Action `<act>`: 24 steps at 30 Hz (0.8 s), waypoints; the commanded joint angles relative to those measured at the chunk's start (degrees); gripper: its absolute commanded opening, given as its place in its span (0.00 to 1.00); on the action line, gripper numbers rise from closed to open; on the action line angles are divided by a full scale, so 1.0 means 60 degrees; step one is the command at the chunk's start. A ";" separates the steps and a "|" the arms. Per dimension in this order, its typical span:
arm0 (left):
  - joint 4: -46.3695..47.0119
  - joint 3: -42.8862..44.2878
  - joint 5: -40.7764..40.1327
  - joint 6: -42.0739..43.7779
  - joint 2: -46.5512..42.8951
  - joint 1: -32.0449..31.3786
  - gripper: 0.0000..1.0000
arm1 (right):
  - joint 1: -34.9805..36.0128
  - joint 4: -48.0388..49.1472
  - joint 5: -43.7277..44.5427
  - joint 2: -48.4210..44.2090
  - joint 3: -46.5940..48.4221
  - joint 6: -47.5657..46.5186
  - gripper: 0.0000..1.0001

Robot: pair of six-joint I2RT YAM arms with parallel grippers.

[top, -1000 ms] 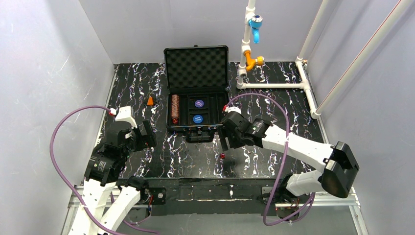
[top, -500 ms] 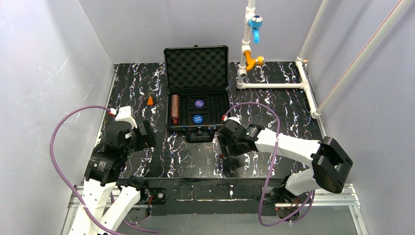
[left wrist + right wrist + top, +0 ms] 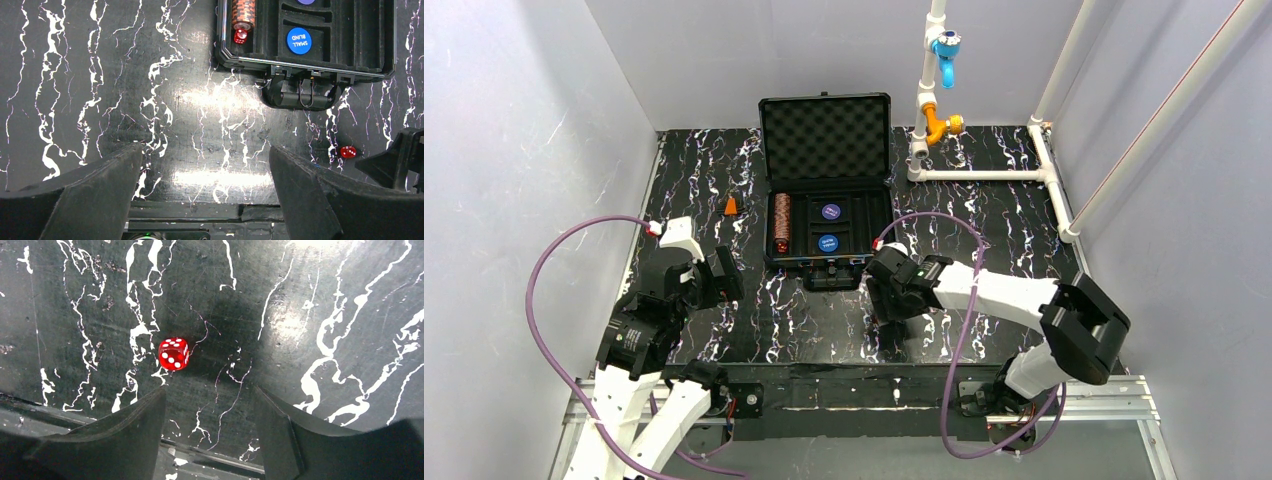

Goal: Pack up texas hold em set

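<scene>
Your black marbled table (image 3: 984, 230) carries the briefcase (image 3: 826, 135) toward its far side, lid raised with the foam facing you and the tray open below it. Your left gripper (image 3: 205, 150) hovers over bare table off the case's front left corner, jaws spread wide and holding nothing. Your right gripper (image 3: 209, 392) sits low over the table in front of the case, a little right of its handle (image 3: 300, 95) — jaws partly apart, empty, touching nothing. Inside the tray, the chip stack (image 3: 243, 12) lies on its side in the left slot, and the two blue discs (image 3: 830, 211) sit one behind the other in the middle slots, the nearer one reading SMALL BLIND. One red die (image 3: 240, 35) rests in the tray against the near end of the chips. The other die (image 3: 173, 353) is loose on the table near the front edge — just beyond your right gripper's fingertips, off toward one finger rather than centred in the gap.
</scene>
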 commanded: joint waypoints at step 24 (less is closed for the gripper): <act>-0.0040 -0.0028 0.0003 0.0104 -0.0079 0.0046 0.98 | 0.0195 0.0758 -0.0163 0.1680 0.1148 -0.0123 0.48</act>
